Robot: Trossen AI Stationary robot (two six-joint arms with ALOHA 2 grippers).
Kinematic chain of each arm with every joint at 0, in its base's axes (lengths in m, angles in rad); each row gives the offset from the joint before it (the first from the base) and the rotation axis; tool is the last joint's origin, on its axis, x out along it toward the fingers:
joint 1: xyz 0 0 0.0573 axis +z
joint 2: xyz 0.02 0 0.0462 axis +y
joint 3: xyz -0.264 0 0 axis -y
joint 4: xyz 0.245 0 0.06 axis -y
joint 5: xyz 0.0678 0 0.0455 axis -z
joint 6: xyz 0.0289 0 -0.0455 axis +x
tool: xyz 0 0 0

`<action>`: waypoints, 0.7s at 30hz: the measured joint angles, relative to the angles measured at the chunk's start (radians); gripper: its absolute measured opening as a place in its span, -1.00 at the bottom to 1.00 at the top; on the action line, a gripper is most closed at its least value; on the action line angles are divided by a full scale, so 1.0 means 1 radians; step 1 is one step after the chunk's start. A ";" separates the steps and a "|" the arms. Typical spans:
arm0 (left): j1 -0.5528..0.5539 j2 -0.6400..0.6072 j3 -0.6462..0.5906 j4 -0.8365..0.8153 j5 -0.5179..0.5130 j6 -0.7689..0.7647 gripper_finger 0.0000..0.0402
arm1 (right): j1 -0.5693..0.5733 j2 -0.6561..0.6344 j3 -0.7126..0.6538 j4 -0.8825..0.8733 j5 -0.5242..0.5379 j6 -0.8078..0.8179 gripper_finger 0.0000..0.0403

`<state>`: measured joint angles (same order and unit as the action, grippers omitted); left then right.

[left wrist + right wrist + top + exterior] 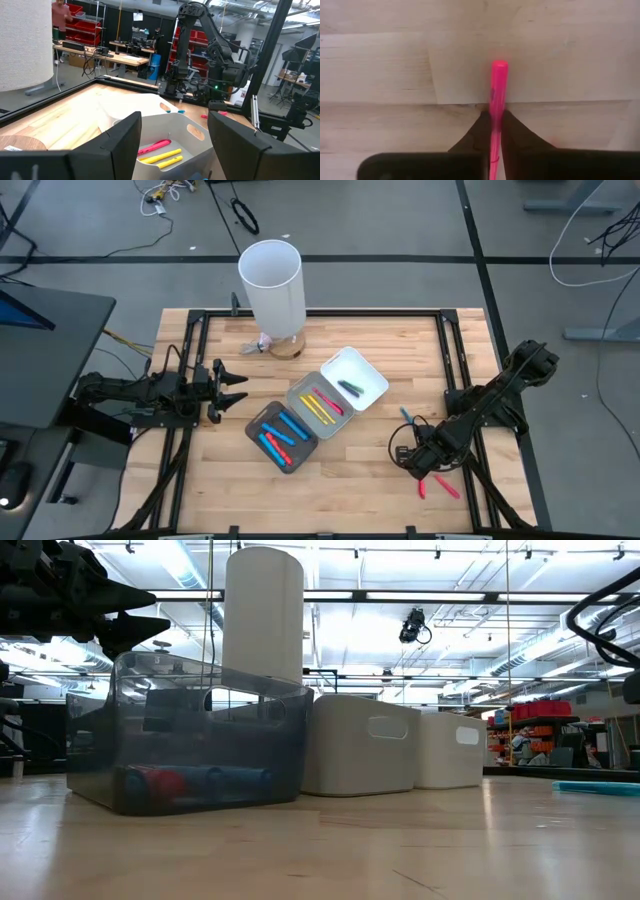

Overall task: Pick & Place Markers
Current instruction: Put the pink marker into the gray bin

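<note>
- The right pincer point(494, 131) was low over the desk point(380, 470) near its right front corner, its fingers clamped together on a pink marker point(496, 100).
- That marker lay along the wood, its free end pointing away from the fingers.
- In the high view the right pincer point(424, 465) stood just beside one more red marker point(438, 486) lying on the wood; a blue marker point(406, 416) lay apart, nearer the trays.
- The left pincer point(236, 385) hung at the desk's left side with its fingers apart, holding nothing, pointing toward the trays.
- Three trays sat in a diagonal row mid-desk: a dark tray point(256, 426) with blue and red markers, a grey tray point(300, 392) with yellow and pink ones, and a white tray point(372, 373) with a dark green one.
- A tall white cylinder point(272, 285) stood on a round wooden base at the desk's far edge, behind the trays.
</note>
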<state>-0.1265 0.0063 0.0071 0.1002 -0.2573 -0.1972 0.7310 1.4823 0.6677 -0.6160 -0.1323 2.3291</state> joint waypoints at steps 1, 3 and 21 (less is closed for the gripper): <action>0.000 0.000 0.000 0.000 0.000 0.000 0.16 | -0.003 -0.003 0.003 -0.007 -0.003 -0.003 -0.92; 0.000 0.000 0.000 0.000 0.000 0.000 0.16 | -0.011 -0.006 0.018 -0.039 -0.006 -0.029 -0.93; 0.000 0.000 0.000 0.000 0.000 0.000 0.16 | -0.110 -0.101 0.358 -0.508 -0.038 -0.448 -0.95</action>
<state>-0.1265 0.0063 0.0071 0.1001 -0.2573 -0.1973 0.6213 1.3811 1.0253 -1.1244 -0.1700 1.8809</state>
